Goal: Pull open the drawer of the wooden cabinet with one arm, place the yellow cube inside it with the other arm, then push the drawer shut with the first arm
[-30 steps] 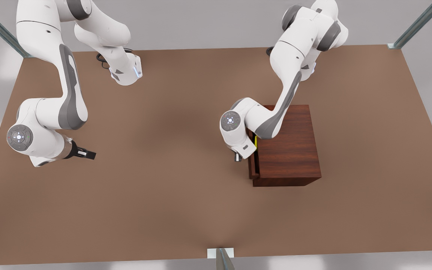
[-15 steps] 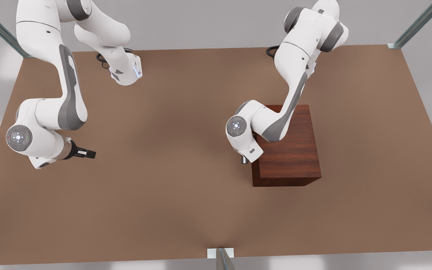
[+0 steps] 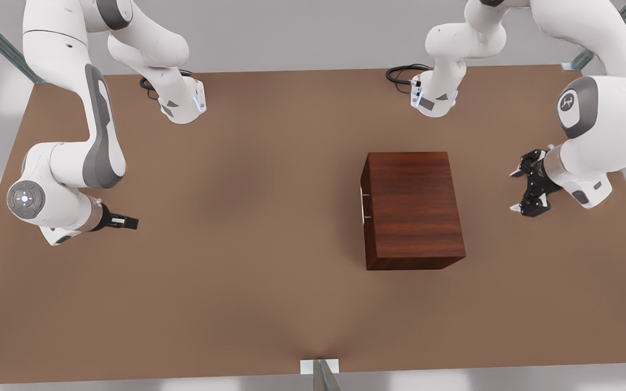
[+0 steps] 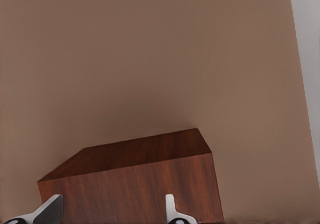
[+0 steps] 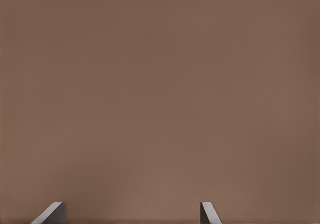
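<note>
Left claw (image 3: 518, 190) gapes beside the wooden cabinet (image 3: 413, 209), drawer (image 3: 364, 205) closed.

Wooden cabinet (image 3: 413, 209) stands closed between the left pincer (image 3: 525, 190), fingers spread, and right pincer (image 3: 128, 221).

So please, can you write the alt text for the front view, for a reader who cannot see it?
A closed wooden cabinet stands on a brown table, its drawer flush. The left gripper hovers open at the front view's right, and the right gripper waits at its left.
</note>
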You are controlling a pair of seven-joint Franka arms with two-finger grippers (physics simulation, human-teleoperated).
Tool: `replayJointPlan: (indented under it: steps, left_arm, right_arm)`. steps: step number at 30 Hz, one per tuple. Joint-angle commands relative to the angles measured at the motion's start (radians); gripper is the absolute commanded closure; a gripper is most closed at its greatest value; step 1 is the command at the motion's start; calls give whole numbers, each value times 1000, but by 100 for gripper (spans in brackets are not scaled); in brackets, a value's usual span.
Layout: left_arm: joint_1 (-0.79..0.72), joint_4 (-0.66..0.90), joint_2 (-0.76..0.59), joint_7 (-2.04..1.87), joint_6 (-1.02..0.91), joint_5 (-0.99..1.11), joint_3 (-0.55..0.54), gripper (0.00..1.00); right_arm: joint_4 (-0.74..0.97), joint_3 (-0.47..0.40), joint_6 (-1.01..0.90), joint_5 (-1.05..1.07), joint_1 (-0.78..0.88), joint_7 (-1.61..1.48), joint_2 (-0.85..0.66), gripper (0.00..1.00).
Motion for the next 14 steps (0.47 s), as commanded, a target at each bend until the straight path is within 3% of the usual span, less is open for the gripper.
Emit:
replayJointPlan:
  steps: [1, 14]
  left_arm:
    - [-13, -23, -17, 1477, 148, -9, -6, 0]
    - [-29, 15, 7, 1396, 107, -4, -10, 0]
  right_arm:
    - [1, 0, 0, 1, 0, -25, -1, 0]
    - [1, 0, 0, 1, 0, -27, -1, 0]
